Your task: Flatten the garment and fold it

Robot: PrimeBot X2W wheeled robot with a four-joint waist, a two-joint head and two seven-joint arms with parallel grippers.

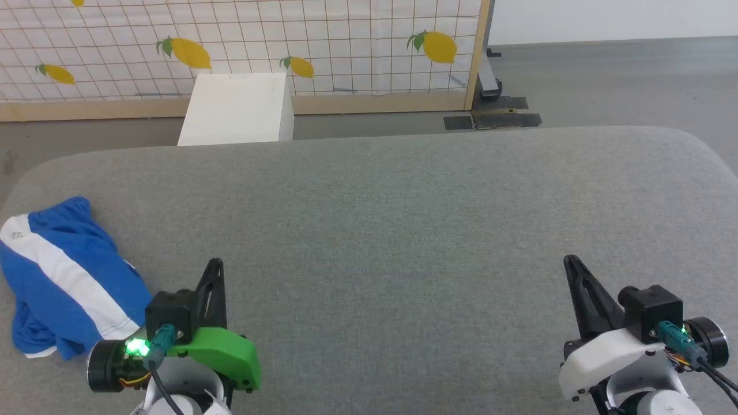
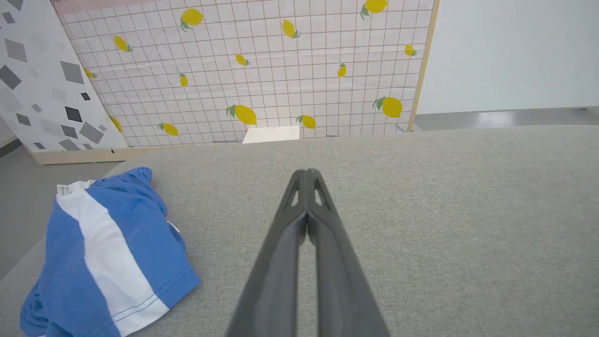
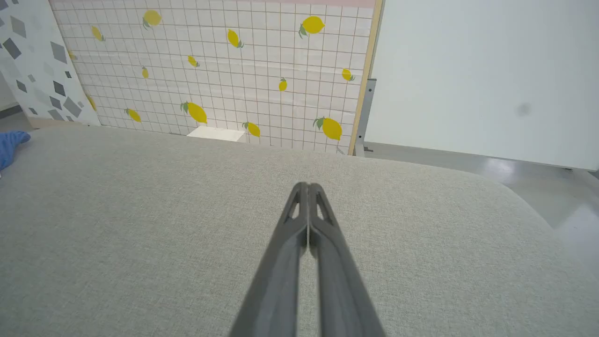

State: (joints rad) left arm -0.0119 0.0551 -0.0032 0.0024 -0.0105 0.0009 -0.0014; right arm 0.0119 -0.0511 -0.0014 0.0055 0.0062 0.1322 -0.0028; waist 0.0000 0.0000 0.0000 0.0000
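The blue shorts (image 1: pixel 63 276) lie crumpled at the grey cushion's (image 1: pixel 403 230) left end. Both the left gripper (image 2: pixel 306 175) and the right gripper (image 3: pixel 306 187) are pressed together, holding nothing.

A grey fabric-covered tabletop (image 1: pixel 403 219) with rounded far corners. On it lie crumpled blue athletic shorts (image 1: pixel 86 253) with a white stripe, at the head view's lower left, close to the edge.

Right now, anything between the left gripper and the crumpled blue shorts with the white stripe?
Nothing visible. The bright blue soft shorts with a white stripe lie bunched at the left end of the grey fabric surface, left of the shut left gripper; bare fabric between them.
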